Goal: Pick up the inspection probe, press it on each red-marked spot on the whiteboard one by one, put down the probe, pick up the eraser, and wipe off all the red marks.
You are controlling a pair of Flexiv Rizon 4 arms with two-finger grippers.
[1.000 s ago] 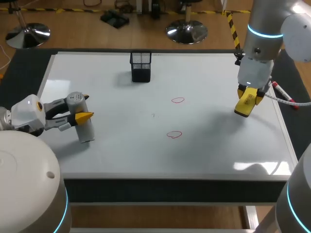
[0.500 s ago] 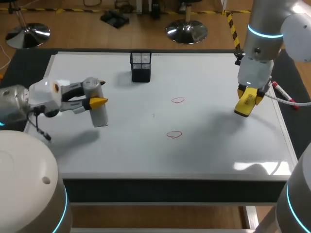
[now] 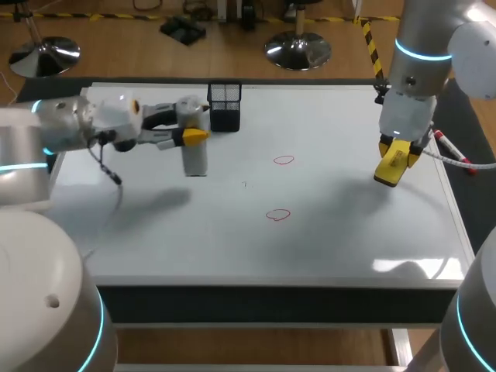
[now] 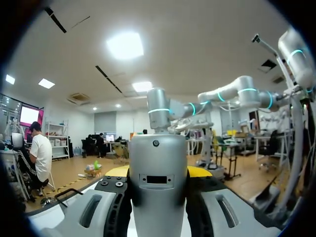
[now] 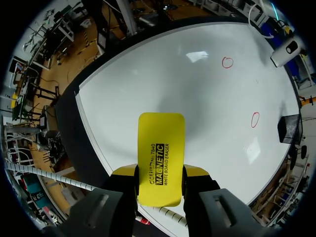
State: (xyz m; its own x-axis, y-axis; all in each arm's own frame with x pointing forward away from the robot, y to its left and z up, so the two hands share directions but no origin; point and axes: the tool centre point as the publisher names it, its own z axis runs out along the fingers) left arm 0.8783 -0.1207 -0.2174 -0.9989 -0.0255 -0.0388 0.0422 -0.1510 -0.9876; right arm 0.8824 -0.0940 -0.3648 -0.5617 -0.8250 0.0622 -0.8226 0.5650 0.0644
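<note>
The left end effector [image 3: 191, 133] grips the inspection probe [image 3: 194, 160] upright. Hold it vertical, centre it over the nearest red circle [image 3: 284, 160], then press gently. The right end effector [image 3: 397, 152] clamps the eraser [image 3: 389, 170].

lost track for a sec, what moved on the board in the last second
The left gripper, shut on the probe, carried it from the whiteboard's near left toward the far side, beside the black mesh holder. The right gripper kept the eraser still; both red marks remain.
</note>
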